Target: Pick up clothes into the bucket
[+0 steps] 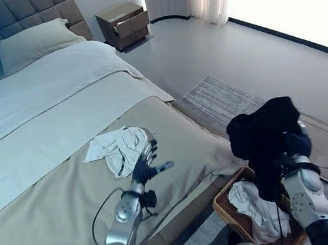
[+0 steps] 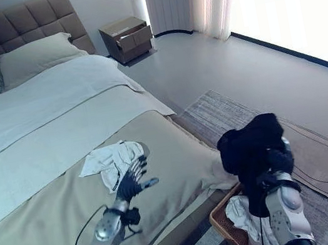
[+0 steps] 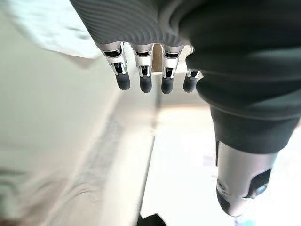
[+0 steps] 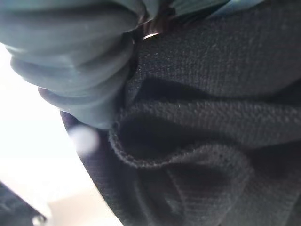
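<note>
Nearest us, our right hand (image 1: 295, 145) is bunched in a black knitted garment (image 1: 264, 133), fingers buried in the cloth, so we cannot tell how they grip; the garment hangs over the brown woven wicker basket (image 1: 225, 208), presumably for the drop; a white crumpled cloth (image 1: 249, 199) already lies inside the basket; further out, our left hand (image 1: 148, 165) hovers over the beige bedspread (image 1: 53, 212), fingers spread and holding nothing, likely reaching for the next piece; just beyond its fingertips lies a white patterned garment (image 1: 117, 146), untouched on the bed.
</note>
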